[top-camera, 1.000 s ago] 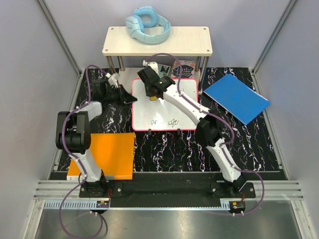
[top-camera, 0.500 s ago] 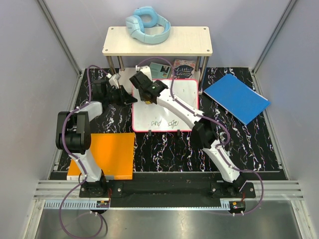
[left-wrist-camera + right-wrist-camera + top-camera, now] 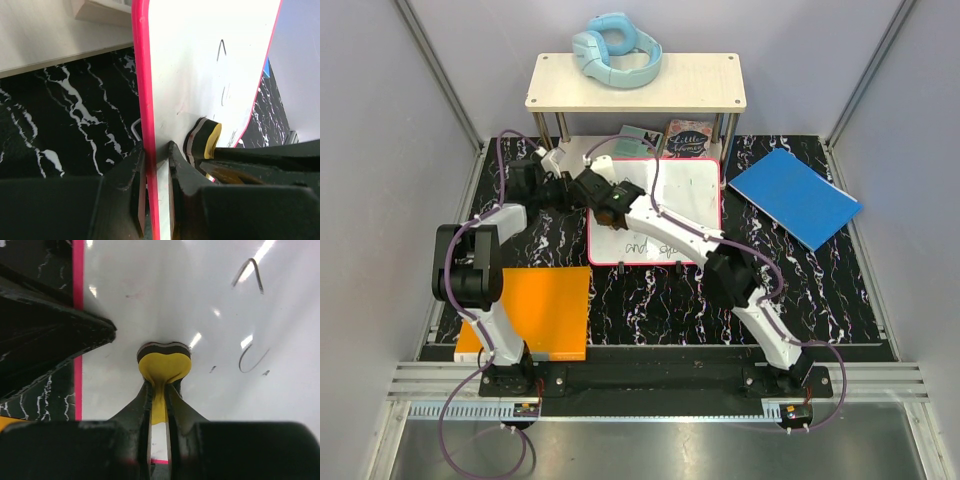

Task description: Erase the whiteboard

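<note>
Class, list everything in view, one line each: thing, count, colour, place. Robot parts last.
whiteboard: 1, white, pink rim, mat centre
eraser: 1, yellow, on the whiteboard
orange sheet: 1, orange, near left
blue sheet: 1, blue, far right
shelf: 1, beige, behind the whiteboard
headphones: 1, light blue, on shelf
booklets: 2, teal, multicoloured, under shelf
mat: 1, black marbled, tabletop
left gripper: 1, black, clamping whiteboard's left edge
right gripper: 1, black, holding eraser
</note>
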Robot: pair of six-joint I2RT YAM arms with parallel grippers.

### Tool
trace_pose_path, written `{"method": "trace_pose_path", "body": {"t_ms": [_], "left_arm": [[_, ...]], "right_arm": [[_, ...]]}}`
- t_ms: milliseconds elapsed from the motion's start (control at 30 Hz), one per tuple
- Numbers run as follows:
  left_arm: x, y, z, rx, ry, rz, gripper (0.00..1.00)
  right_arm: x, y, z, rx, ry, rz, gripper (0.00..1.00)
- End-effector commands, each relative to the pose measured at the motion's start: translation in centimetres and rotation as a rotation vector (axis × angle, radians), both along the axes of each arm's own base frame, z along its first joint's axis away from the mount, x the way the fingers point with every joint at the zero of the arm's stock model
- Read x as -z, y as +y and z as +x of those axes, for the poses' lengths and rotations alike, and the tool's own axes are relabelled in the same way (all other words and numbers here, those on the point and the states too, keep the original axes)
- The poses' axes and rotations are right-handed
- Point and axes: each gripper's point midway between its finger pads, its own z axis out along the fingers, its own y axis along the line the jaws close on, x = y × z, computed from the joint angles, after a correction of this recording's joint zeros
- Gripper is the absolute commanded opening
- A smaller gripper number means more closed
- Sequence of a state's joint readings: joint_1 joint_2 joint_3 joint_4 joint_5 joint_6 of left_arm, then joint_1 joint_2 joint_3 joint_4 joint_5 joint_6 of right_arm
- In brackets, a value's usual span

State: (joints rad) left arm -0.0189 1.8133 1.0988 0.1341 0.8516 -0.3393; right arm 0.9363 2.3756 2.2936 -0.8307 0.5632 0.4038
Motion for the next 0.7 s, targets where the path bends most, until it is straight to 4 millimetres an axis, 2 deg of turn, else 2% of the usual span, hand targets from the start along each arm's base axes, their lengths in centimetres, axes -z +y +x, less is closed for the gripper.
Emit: {"method": "trace_pose_path", "body": {"t_ms": [0,67,100,167,200,233,300,500,667], "left_arm": [[0.1,-1.7,0.1,0.040,-0.098,0.089,0.00],[0.1,-1.7,0.1,0.040,-0.098,0.089,0.00],[0.1,-1.7,0.1,0.040,-0.100,0.091,0.00],[0.0,-1.8,0.1,0.041,-0.103,0.091,0.00],[0.1,-1.7,0.1,0.039,-0.101,0.093,0.00],[0.1,-1.7,0.1,0.039,-0.099,0.093,0.00],[0.1,-1.7,0.1,0.038,-0.099,0.094,0.00],[0.1,-1.7,0.0,0.041,-0.100,0.096,0.00],[0.2,-1.8,0.0,0.044,-0.099,0.099,0.00]], "right_arm": [[1.8,-8.2,1.4,0.163,0.085,-0.118,0.00],[1.8,-10.6,2.3,0.213,0.090,-0.128,0.00],[0.9,-11.3,2.7,0.226,0.074,-0.114,0.00],[1.1,-13.5,3.3,0.260,0.074,-0.137,0.00],[0.3,-14.1,3.5,0.272,0.059,-0.123,0.00],[0.9,-14.8,3.3,0.277,0.070,-0.143,0.00],[0.5,-16.3,3.8,0.305,0.061,-0.142,0.00],[1.9,-20.7,3.9,0.370,0.107,-0.140,0.00],[1.7,-23.5,4.5,0.422,0.109,-0.109,0.00]]}}
